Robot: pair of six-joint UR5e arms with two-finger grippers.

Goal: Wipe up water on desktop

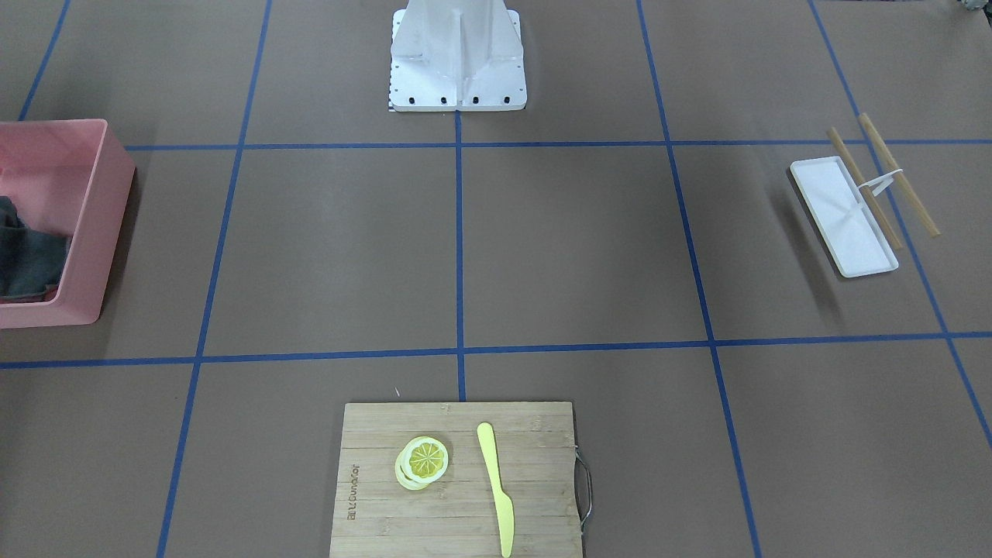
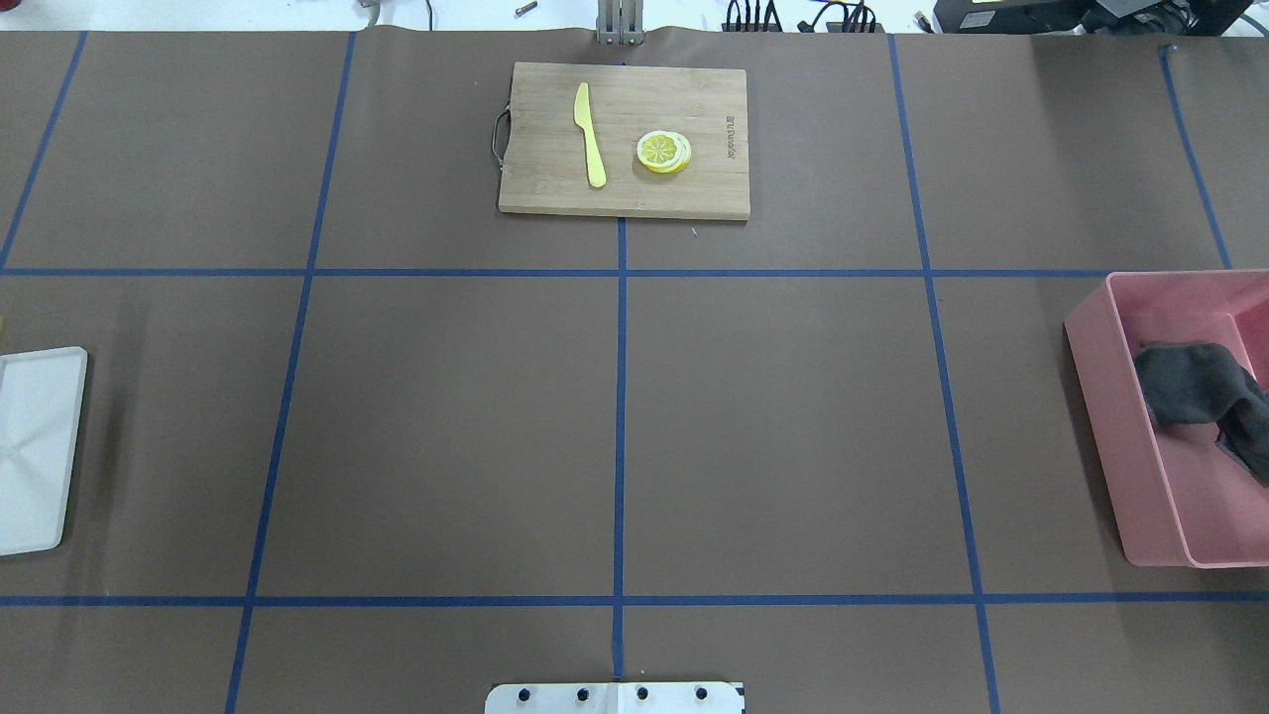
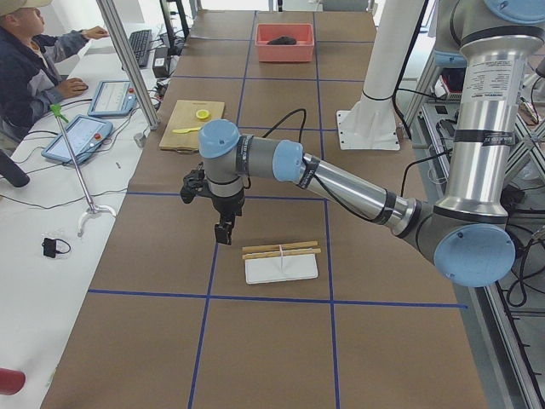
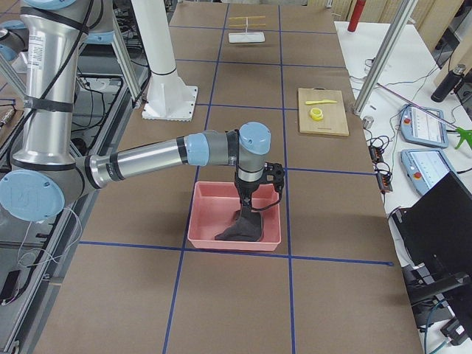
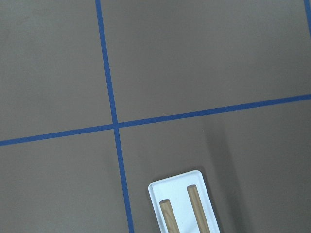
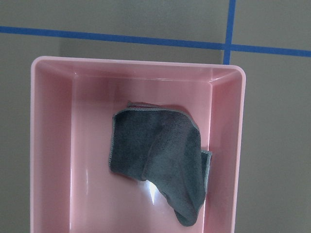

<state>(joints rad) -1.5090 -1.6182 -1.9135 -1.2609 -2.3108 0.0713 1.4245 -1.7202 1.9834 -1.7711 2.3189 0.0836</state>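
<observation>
The desktop [image 2: 793,426] is a brown tabletop with blue tape lines; I see no water on it. A dark grey cloth [image 6: 155,150] lies crumpled in a pink bin [image 6: 48,145] at the robot's right end of the table [image 2: 1120,436]. My right gripper [image 4: 247,205] hangs just over the cloth [image 4: 240,227] in the bin; I cannot tell whether it is open or shut. My left gripper [image 3: 223,232] hangs above the desktop beside a white tray [image 3: 281,268]; I cannot tell its state either.
Two wooden sticks [image 1: 899,174] run lengthwise above the white tray [image 1: 841,217]. A bamboo cutting board [image 2: 625,193] at the far middle holds a yellow knife [image 2: 590,134] and lemon slices [image 2: 662,151]. The robot's white pedestal [image 1: 457,54] stands at the near edge.
</observation>
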